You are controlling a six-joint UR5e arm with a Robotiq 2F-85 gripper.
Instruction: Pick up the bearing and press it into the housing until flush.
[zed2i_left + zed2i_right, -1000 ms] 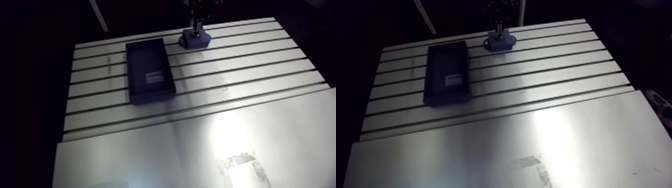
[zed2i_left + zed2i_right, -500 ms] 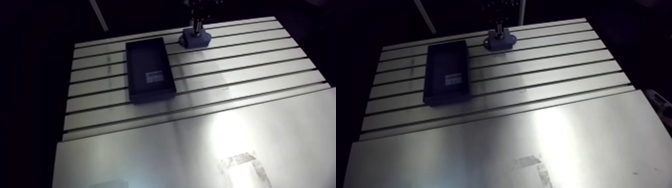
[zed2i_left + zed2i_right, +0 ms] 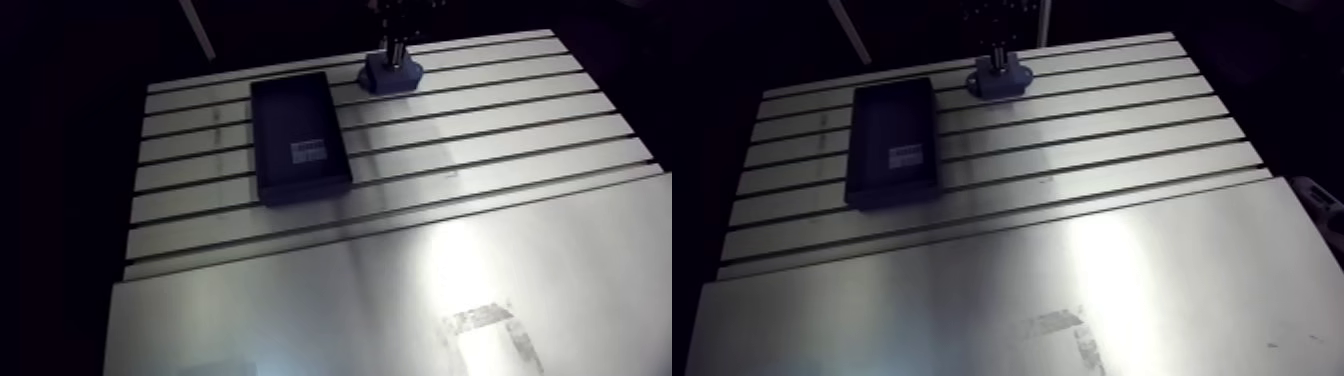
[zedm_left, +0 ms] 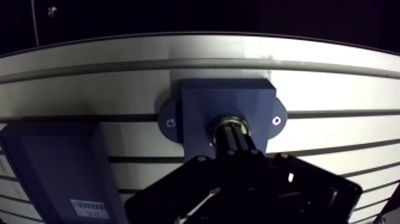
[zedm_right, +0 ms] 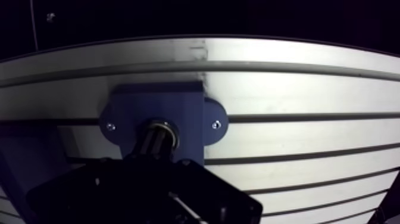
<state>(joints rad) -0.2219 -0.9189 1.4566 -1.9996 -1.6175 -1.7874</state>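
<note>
The tray (image 3: pixel 300 140) lay on the table (image 3: pixel 480 150) near the housing (image 3: pixel 390 75), with only a narrow strip of bare table between them. The gripper (image 4: pixel 233 136) stood directly over the housing and closed the way from above. On the housing's other side the slotted table was open.

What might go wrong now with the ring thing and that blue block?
The silvery ring bearing sits at the hole of the blue block housing, under the gripper. Pushed crooked, it might jam. I can see bolts holding the housing, so it should not slide on the slotted aluminium table.
</note>
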